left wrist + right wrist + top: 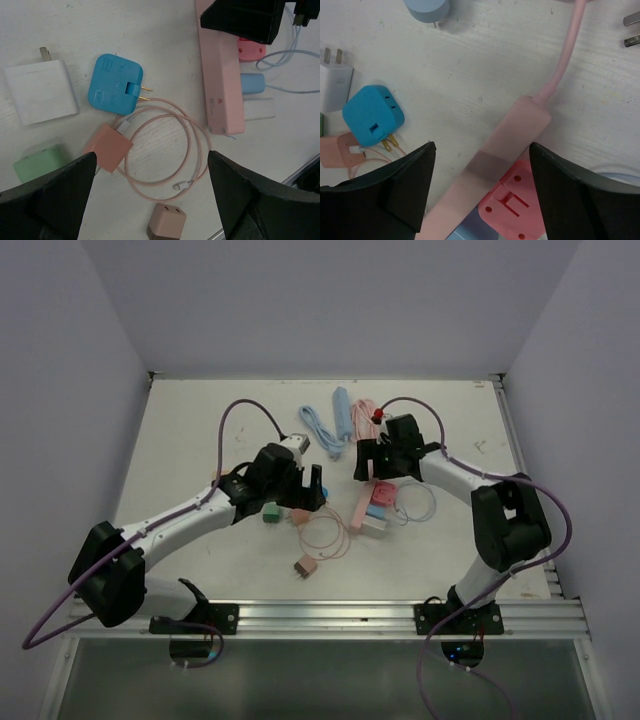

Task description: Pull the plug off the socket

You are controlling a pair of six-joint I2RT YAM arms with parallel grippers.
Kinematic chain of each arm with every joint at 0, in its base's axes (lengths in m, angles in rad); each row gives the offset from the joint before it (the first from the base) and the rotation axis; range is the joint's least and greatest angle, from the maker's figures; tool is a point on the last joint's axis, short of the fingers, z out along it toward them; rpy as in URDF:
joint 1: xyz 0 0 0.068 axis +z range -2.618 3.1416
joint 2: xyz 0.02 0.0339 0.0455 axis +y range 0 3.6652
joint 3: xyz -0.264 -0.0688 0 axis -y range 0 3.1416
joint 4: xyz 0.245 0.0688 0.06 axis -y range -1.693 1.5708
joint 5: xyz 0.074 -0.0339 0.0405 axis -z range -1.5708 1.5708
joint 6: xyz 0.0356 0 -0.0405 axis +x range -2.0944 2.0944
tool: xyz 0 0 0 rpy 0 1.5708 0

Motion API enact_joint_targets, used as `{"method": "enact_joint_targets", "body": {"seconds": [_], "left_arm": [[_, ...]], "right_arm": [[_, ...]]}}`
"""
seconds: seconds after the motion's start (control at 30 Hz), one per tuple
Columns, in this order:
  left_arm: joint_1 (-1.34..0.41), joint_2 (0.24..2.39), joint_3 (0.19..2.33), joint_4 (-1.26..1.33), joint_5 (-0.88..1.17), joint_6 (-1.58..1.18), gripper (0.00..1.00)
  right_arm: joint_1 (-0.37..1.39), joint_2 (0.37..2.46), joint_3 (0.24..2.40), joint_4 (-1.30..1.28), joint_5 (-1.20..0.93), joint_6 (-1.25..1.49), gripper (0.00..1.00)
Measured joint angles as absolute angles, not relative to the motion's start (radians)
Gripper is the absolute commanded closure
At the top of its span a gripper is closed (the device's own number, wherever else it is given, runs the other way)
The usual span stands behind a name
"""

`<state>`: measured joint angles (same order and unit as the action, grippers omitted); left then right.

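Pink power strip [222, 90] lies near the worktop's [200, 440] middle, red plug [512, 205] at its side — right gripper [482, 150] spread above it; left gripper [151, 165] spread wide, empty.

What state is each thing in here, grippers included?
left gripper: open, empty
right gripper: open, astride the pink power strip
red plug: apparently seated in the strip
blue plug: same
white plug: same
blue adapter: unplugged, prongs folded out
white charger: unplugged, lying flat
salmon charger: unplugged, cable attached
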<state>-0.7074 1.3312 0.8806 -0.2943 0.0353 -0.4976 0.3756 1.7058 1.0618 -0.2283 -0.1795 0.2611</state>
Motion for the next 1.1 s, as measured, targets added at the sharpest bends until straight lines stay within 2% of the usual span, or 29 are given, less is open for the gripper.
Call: {"method": "enact_joint_targets", "body": {"seconds": [0.2, 0.37, 0.53, 0.7, 0.9, 1.1], "left_arm": [[-0.707, 1.433, 0.993, -0.297, 0.022, -0.587, 0.04], [-0.707, 1.568, 1.142, -0.309, 0.017, -0.630, 0.04], [-0.710, 1.728, 1.316, -0.331, 0.017, -0.635, 0.05], [-0.738, 1.910, 1.545, -0.397, -0.003, -0.612, 0.08], [-0.781, 2.096, 1.777, -0.464, -0.037, -0.580, 0.18], [-0.813, 2.238, 1.910, -0.511, -0.065, -0.555, 0.28]], "right_arm": [[0.381, 1.617, 1.062, -0.253, -0.166, 0.261, 0.13], [0.381, 1.473, 1.060, -0.269, -0.029, 0.295, 0.01], [0.354, 1.330, 1.002, -0.262, 0.165, 0.368, 0.01], [0.291, 1.267, 0.911, -0.260, 0.271, 0.467, 0.01], [0.274, 1.266, 0.878, -0.270, 0.352, 0.540, 0.01], [0.272, 1.238, 0.864, -0.270, 0.407, 0.581, 0.01]]}}
